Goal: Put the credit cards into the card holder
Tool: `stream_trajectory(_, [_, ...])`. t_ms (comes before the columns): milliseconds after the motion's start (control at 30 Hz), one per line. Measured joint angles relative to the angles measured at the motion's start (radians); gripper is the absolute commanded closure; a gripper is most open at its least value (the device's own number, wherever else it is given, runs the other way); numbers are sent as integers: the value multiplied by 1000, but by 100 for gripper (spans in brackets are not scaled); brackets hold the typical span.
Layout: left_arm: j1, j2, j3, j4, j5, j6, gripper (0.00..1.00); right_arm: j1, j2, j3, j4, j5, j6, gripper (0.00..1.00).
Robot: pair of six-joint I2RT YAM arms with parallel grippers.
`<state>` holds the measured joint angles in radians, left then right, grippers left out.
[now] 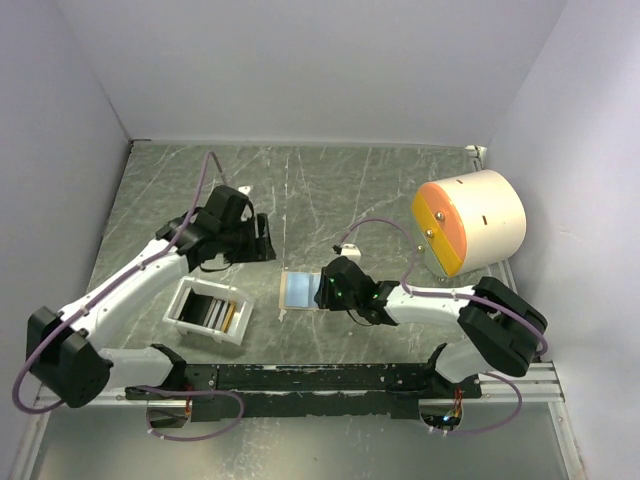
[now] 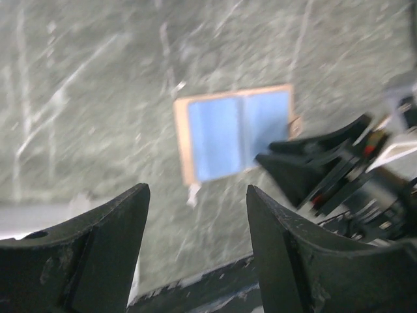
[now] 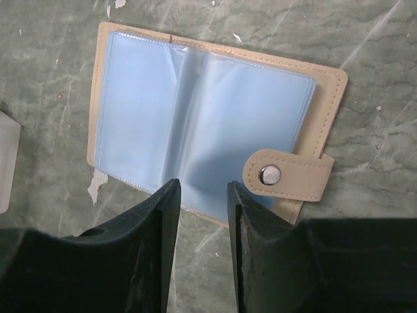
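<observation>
The card holder (image 1: 298,290) lies open and flat on the table, tan-edged with clear blue pockets (image 3: 195,117); its snap tab (image 3: 287,175) is folded over the right side. Just above its near edge my right gripper (image 3: 202,188) hovers with a narrow gap between the jaws and nothing in it. In the top view it (image 1: 330,290) stands at the holder's right end. My left gripper (image 2: 195,192) is wide open and empty, above bare table to the left of the holder (image 2: 234,134). The credit cards (image 1: 216,313) stand on edge in a white tray.
The white tray (image 1: 186,300) sits near the left front, and its corner (image 3: 6,163) shows in the right wrist view. A large cream drum with an orange face (image 1: 470,222) stands at the right. The black rail (image 1: 330,378) runs along the near edge.
</observation>
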<state>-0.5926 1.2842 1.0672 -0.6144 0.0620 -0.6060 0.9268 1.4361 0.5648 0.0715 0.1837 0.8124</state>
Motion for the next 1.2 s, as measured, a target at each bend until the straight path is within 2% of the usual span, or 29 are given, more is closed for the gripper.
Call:
stream_trajectory(200, [0, -102, -6, -249, -102, 18, 29, -3, 14, 0, 31, -8, -13, 65])
stream_trajectory(500, [0, -112, -141, -290, -164, -45, 25, -14, 27, 0, 59, -33, -33, 65])
stream_trajectory(700, [42, -129, -215, -197, -173, -68, 34, -23, 14, -9, 59, -35, -39, 65])
stream_trajectory(933, [67, -69, -237, -55, -161, -72, 49, -36, 5, -14, 59, -36, -40, 65])
stream_trajectory(1200, [68, 26, -226, 59, -153, -52, 46, -42, -3, -19, 58, -37, -41, 65])
